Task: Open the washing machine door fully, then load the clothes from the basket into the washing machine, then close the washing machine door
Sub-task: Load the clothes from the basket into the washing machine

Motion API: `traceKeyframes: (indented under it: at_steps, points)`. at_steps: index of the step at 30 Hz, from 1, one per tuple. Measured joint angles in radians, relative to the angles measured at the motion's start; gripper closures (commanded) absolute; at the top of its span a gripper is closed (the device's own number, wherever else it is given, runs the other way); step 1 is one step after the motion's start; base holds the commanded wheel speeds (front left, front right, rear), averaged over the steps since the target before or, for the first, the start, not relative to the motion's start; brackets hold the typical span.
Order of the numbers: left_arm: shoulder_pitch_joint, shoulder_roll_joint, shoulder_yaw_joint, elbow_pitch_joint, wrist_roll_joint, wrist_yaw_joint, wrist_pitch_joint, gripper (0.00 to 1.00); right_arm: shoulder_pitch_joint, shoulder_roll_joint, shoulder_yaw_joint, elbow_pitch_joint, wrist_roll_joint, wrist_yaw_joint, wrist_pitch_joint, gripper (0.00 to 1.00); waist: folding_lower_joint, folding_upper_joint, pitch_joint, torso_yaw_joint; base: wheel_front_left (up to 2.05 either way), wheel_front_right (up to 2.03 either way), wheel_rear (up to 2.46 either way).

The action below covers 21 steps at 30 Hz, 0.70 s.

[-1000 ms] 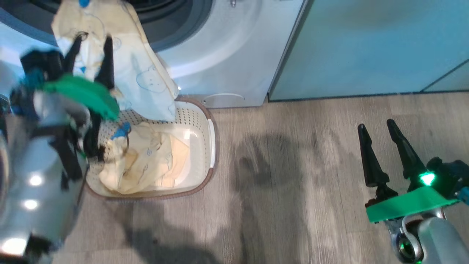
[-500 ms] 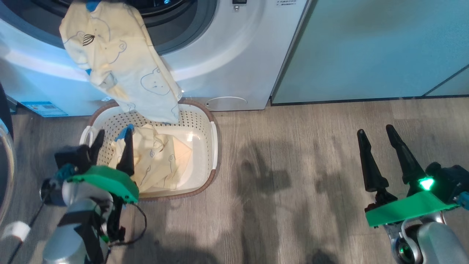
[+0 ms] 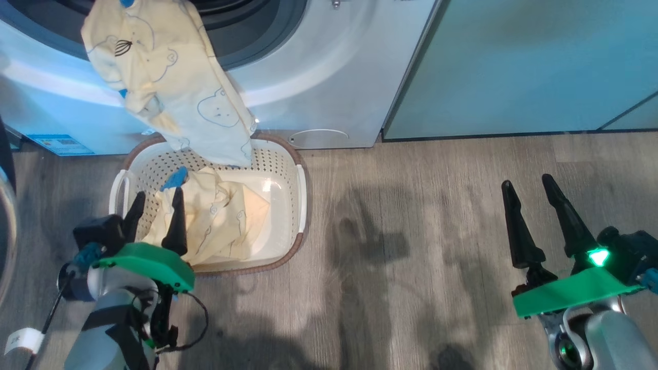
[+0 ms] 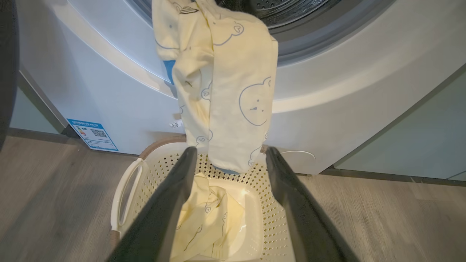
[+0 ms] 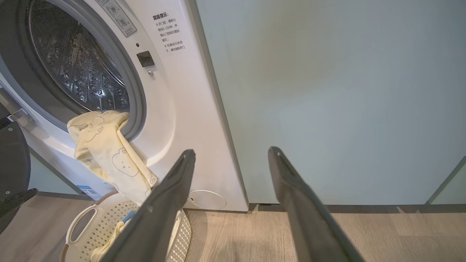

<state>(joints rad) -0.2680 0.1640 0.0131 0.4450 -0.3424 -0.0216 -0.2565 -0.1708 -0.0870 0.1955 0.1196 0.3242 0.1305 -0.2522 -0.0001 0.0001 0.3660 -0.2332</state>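
Observation:
The white washing machine stands with its mouth open. Its dark door is swung out to the left. One pale yellow garment hangs out of the drum opening, and its lower end dangles into the cream basket. Another garment lies crumpled inside the basket. My left gripper is open and empty, with its fingertips over the basket's near left part. In the left wrist view the hanging garment sits beyond the left gripper. My right gripper is open over the floor, far to the right.
Pale green cabinets adjoin the machine on its right. Grey wood floor stretches between the basket and the right arm. A small blue label is stuck low on the machine's front, left of the basket.
My left gripper has come down from the garment at the machine's mouth to the basket's near left side, leaving that garment hanging there. The right arm has barely moved.

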Motion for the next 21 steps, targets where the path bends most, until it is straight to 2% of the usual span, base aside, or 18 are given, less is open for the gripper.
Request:
traceKeyframes:
  at_steps: [7,9,18,21]
  points:
    - [-0.013,-0.016,0.018,0.072,0.009,-0.049,0.0,0.0,-0.001,0.002,0.001,0.0,0.0,0.0,0.0,0.0,0.0,0.0,0.017,-0.005,0.0,0.0,0.0]
    - [-0.059,-0.015,0.018,0.123,0.007,-0.072,0.0,0.0,-0.003,0.003,0.004,-0.002,0.0,0.0,0.0,0.0,0.0,0.0,0.031,-0.009,0.0,0.0,0.0]
    - [-0.254,0.028,0.004,0.283,-0.019,-0.101,0.0,0.0,-0.043,0.004,0.018,-0.012,0.0,0.0,0.0,0.0,0.0,0.0,0.093,-0.028,0.0,0.0,0.0]
    - [-0.323,0.058,-0.017,0.355,-0.036,-0.108,0.0,0.0,-0.062,0.004,0.025,-0.021,0.0,0.0,0.0,0.0,0.0001,0.0,0.127,-0.036,0.0,0.0,0.0]
